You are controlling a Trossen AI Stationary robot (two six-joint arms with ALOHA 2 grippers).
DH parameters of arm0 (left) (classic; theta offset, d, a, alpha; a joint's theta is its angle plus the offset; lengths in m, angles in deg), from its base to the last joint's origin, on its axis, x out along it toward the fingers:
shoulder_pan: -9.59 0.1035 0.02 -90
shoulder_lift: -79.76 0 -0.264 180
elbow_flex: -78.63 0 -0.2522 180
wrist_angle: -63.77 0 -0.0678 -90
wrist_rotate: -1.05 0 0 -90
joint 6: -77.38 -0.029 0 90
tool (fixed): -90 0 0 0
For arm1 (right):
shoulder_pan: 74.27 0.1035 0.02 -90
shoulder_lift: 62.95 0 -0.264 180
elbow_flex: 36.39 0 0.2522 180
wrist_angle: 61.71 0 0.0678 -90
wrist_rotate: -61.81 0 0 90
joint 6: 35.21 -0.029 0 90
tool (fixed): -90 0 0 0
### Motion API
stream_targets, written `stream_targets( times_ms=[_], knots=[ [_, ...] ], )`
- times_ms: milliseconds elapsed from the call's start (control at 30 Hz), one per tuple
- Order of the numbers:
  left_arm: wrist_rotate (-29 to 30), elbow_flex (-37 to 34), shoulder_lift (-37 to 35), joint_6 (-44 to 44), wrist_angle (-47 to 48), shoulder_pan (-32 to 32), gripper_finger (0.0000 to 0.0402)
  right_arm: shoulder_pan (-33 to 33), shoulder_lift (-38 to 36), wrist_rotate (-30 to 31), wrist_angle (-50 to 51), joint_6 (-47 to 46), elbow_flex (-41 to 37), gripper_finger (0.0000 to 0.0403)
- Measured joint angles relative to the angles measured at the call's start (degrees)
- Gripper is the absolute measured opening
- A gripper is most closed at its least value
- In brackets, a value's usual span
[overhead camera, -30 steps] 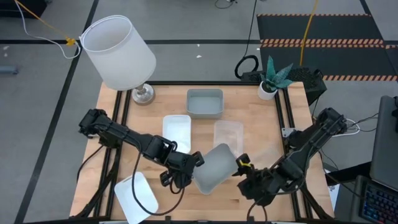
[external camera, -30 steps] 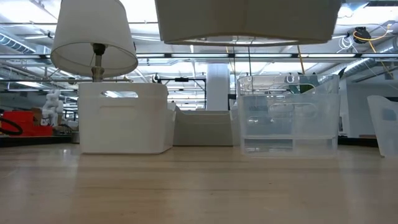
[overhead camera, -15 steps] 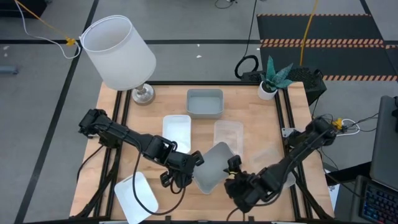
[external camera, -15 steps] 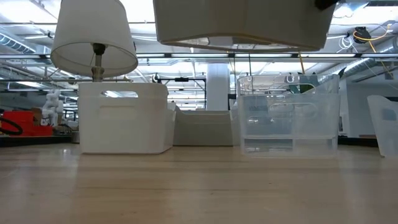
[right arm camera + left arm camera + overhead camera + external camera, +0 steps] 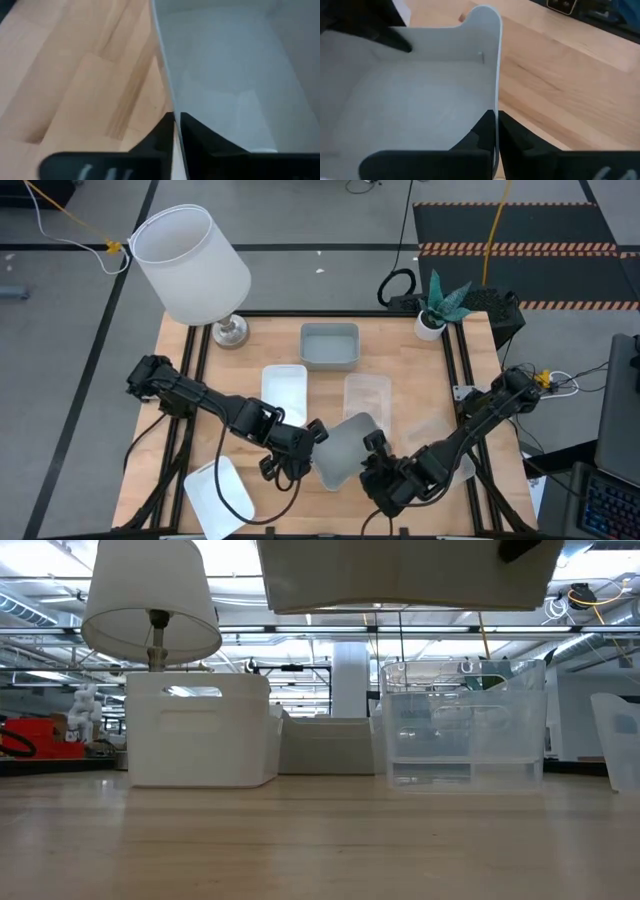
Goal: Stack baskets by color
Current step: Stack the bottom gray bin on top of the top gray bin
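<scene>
A pale grey basket [image 5: 342,452] hangs above the near middle of the table; the low view shows its underside [image 5: 400,580] high up. My left gripper [image 5: 312,434] is shut on its left side, and my right gripper [image 5: 372,444] is shut on its right side. Resting on their bottoms on the table are a white basket [image 5: 284,391], a grey-blue basket [image 5: 329,346] and a clear basket [image 5: 367,396]. Another white basket [image 5: 218,494] lies at the near left. My left gripper pinches the basket's side wall at its rim [image 5: 495,95], one finger inside and one outside. It comes slanting down from the table's left. The basket is lifted clear of the table. My right gripper pinches the opposite wall at its rim [image 5: 169,95], one finger inside and one outside. It slants down from the table's right near side. The basket hangs between both grippers, clear of the table.
A lamp with a big white shade [image 5: 190,264] stands at the far left corner. A small potted plant [image 5: 432,318] stands at the far right. A second clear basket [image 5: 436,432] lies at the right, partly behind my right arm.
My right gripper has come down and toward the table's left to the held basket's right wall and has shut on its rim. My left gripper has kept its hold. The basket stays lifted.
</scene>
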Motion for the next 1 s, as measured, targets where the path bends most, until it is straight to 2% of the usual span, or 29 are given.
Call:
stream_targets(
  times_ms=[100,200,367,500,867,1000],
  knots=[
    [0.05,0.0,0.0,2.31,-0.84,0.0,0.0007,0.02,0.0,-1.46,-0.07,0.28,0.0,0.0006],
    [1.93,-0.04,0.0,8.86,-3.15,-0.06,0.0018,0.04,-0.1,-1.6,0.19,0.34,0.0,0.0012],
    [10.87,-0.04,0.0,16.35,-5.05,-1.11,0.009,0.02,-0.07,-1.77,0.94,0.3,-0.11,0.0011],
    [12.08,-0.04,0.0,17.74,-4.88,-2.21,0.0132,-0.05,-0.04,-2.41,0.63,0.56,-0.11,0.0005],
    [11.85,-0.04,0.0,16.14,-5.86,-3.28,0.0132,-0.13,-0.04,-2.65,-0.33,2.84,-0.09,0.0001],
    [11.73,-1.14,0.0,14.59,-6.28,-3.28,0.0112,-0.13,-0.04,-2.66,-0.91,3.33,-0.09,0.0001]
  ],
)
